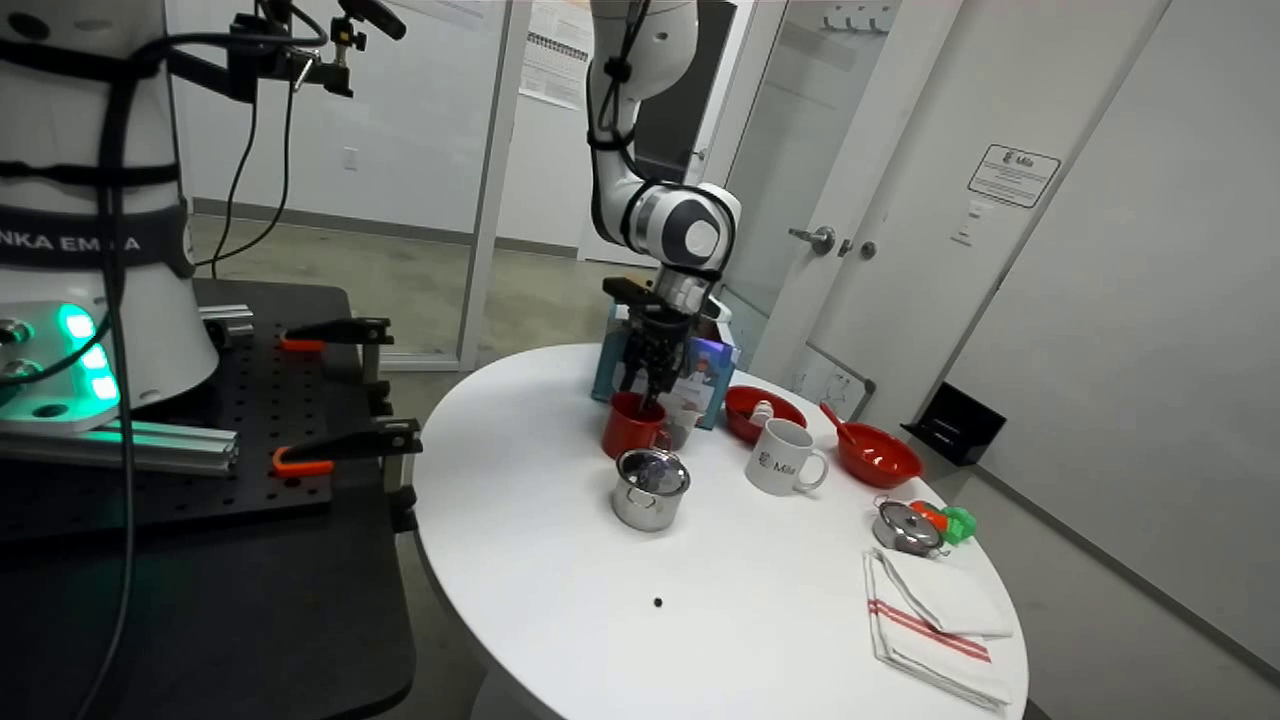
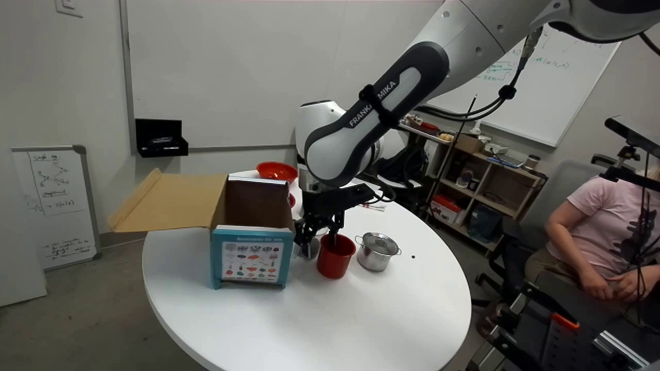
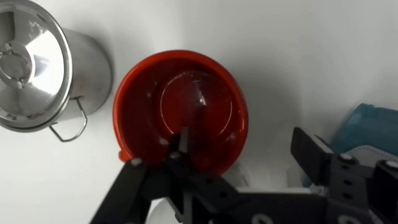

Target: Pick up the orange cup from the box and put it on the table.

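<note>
One gripper (image 3: 240, 131) finger (image 3: 183, 143) hangs inside the orange cup (image 2: 334, 262).

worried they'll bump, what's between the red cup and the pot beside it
In the wrist view, a narrow strip of bare table separates the red cup from the pot.

Round white table (image 2: 381, 322). Blue-printed cardboard box (image 2: 252, 260) near the left edge, open, brown flap (image 2: 175, 201) spread leftward. Red-orange cylindrical plastic cup (image 2: 334, 264) upright, just right of box. Black gripper (image 2: 322, 245) pointing down, jaws apart: one inside cup, one between cup and box. Lidded shiny metal pot (image 2: 376, 253) beside cup, toward right edge. Shallow red bowl (image 2: 277, 171) at far edge.
</note>
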